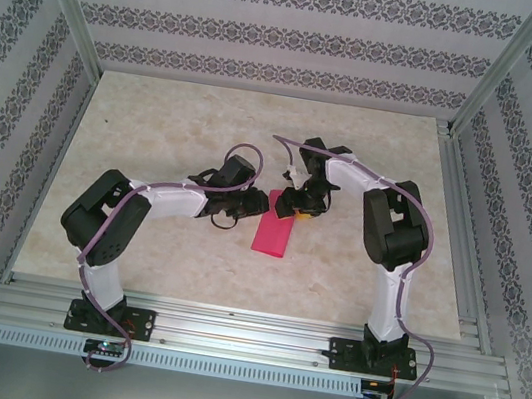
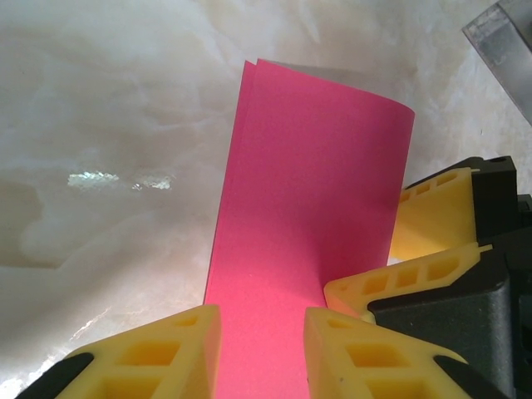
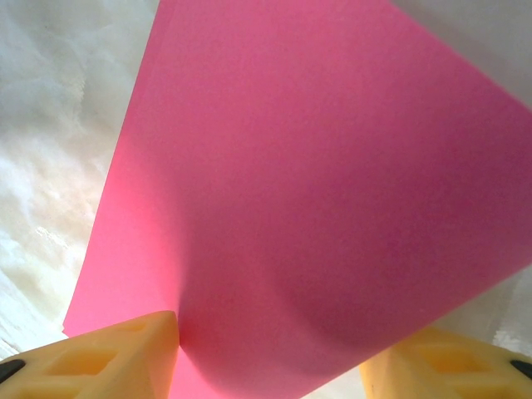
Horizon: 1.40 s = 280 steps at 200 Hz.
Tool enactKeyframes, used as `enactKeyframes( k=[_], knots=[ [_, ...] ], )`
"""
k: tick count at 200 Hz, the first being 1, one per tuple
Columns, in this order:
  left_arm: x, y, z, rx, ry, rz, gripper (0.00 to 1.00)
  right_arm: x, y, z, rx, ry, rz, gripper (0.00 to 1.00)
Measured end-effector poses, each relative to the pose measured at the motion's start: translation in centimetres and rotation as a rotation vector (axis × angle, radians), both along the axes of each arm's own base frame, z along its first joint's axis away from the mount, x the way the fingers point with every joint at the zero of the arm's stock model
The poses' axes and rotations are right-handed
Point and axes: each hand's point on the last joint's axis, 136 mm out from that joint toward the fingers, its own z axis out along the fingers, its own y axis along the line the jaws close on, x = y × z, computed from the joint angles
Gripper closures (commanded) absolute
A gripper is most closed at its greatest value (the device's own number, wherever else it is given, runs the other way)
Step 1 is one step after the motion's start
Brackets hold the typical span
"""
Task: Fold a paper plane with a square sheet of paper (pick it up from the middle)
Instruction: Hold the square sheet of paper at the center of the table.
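Left gripper (image 2: 262,353) half-open, fingers (image 2: 158,357) straddling the folded sheet (image 2: 307,208).

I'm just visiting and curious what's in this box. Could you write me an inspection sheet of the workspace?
Surface: pale marbled table, looks clean.
Job's things: pink paper, folded double into a strip, mid-table where the two hands meet; no plane shape yet.
Clutter: nothing seen.
Hands: left hand and right hand each have yellow fingers standing apart with the paper's face across the gap; neither looks pinched shut.
Cables: a purple cable runs loosely along each arm.
Surroundings: patterned walls on three sides, metal rails at the near edge.
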Motion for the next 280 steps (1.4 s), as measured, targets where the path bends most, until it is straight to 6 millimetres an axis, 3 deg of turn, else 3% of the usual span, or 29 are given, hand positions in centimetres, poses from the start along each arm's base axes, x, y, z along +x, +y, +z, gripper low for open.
enactKeyframes(
  k=[139, 223, 257, 280],
  knots=[
    [-0.4, -1.7, -3.3, -0.07, 0.095, -0.022, 0.74, 0.0, 0.0, 0.0, -0.001, 0.0, 0.0, 0.41],
    [-0.4, -1.8, -3.3, -0.072, 0.091, -0.026, 0.74, 0.4, 0.1, 0.4, 0.013, -0.019, -0.052, 0.35],
    [-0.4, -1.8, -3.3, -0.07, 0.088, -0.03, 0.74, 1.7, -1.5, 2.9, 0.075, -0.096, -0.211, 0.37],
    [-0.4, -1.8, -3.3, -0.069, 0.086, -0.033, 0.74, 3.0, -3.0, 5.7, 0.158, -0.169, -0.352, 0.52]
  ],
)
